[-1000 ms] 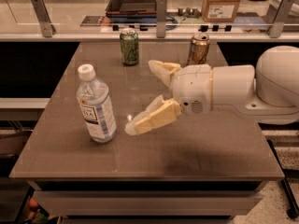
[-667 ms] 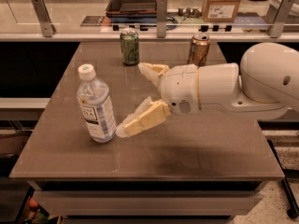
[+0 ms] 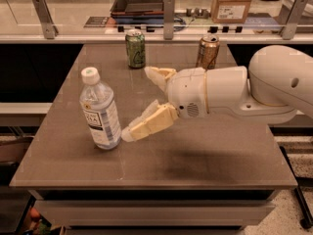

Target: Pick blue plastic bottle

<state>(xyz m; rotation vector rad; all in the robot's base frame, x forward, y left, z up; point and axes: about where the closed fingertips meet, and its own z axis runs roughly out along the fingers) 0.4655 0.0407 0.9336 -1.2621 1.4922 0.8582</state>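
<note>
The blue plastic bottle (image 3: 100, 110) stands upright on the left part of the brown table (image 3: 205, 155). It is clear and pale blue, with a white cap and a white label with a dark square. My gripper (image 3: 137, 103) reaches in from the right, just right of the bottle, and is open. Its near finger (image 3: 146, 124) ends close to the bottle's lower side. Its far finger (image 3: 157, 76) points toward the back. Nothing is held between them.
A green can (image 3: 135, 48) stands at the back centre of the table and a gold can (image 3: 208, 52) at the back right. Behind the table runs a counter with metal posts (image 3: 168, 16), a dark tray (image 3: 141, 2) and a cardboard box (image 3: 233, 3).
My gripper and arm have moved left across the table toward the bottle. The near finger now ends right beside the bottle. The bottle and cans have not moved.
</note>
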